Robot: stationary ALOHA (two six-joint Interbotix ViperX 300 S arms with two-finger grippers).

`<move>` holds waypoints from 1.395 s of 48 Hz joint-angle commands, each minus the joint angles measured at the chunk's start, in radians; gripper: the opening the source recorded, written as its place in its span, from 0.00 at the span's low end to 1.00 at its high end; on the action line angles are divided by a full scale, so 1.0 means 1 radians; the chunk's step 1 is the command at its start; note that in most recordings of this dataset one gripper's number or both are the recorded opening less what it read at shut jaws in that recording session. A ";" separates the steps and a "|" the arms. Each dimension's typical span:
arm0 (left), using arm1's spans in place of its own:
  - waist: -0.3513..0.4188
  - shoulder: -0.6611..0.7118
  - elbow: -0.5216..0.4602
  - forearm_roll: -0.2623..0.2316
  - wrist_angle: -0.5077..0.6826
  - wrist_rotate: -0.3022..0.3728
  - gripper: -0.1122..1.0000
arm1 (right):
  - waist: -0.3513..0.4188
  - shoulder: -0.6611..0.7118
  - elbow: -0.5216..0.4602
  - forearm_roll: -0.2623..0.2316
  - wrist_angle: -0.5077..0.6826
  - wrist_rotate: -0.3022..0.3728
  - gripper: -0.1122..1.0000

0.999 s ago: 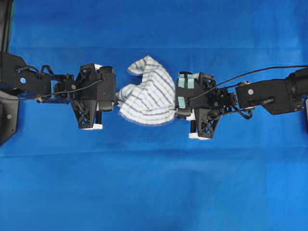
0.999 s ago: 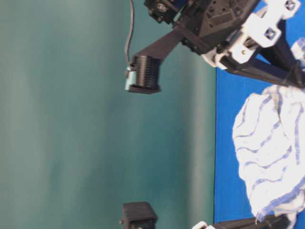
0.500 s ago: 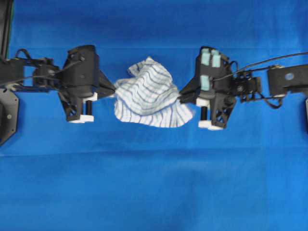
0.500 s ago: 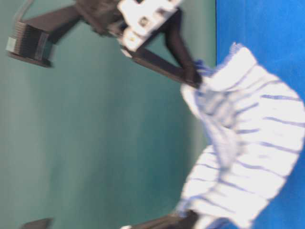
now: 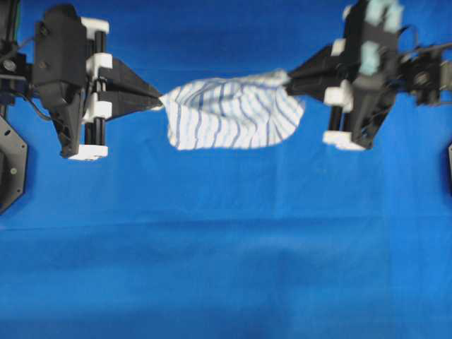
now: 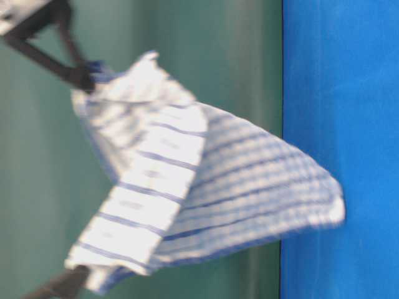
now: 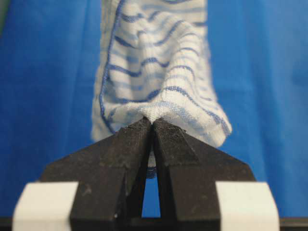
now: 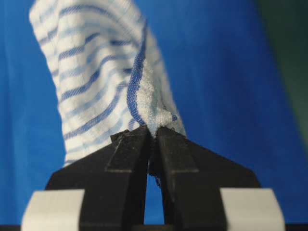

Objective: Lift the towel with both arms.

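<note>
Hanging between the two arms, the towel (image 5: 229, 113) stretched across the upper middle of the overhead view, above the blue table cover (image 5: 226, 268). The left gripper (image 5: 157, 104) had its pointed fingers (image 7: 132, 139) pressed together on the towel's left edge, fabric bunched right at the tips. The right gripper (image 5: 291, 79) was pinching the opposite edge just as tightly, its fingers (image 8: 168, 144) clamped on a blue-hemmed fold. From table level, the cloth sagged in a blurred striped drape, its lower corner over the cover's edge.
</note>
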 commanded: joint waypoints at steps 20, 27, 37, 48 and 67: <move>0.038 -0.012 -0.311 0.000 0.132 0.031 0.11 | 0.000 -0.086 -0.259 -0.080 0.161 -0.061 0.17; 0.041 -0.011 -0.328 0.000 0.147 0.031 0.11 | 0.000 -0.091 -0.273 -0.078 0.166 -0.078 0.17; 0.041 -0.005 -0.327 0.002 0.152 0.026 0.11 | 0.000 -0.091 -0.272 -0.078 0.169 -0.080 0.17; 0.041 -0.006 -0.321 0.000 0.144 0.006 0.12 | 0.000 -0.091 -0.270 -0.078 0.170 -0.074 0.30; 0.041 -0.017 -0.296 0.000 0.140 -0.008 0.93 | 0.000 -0.091 -0.270 -0.081 0.170 -0.071 0.68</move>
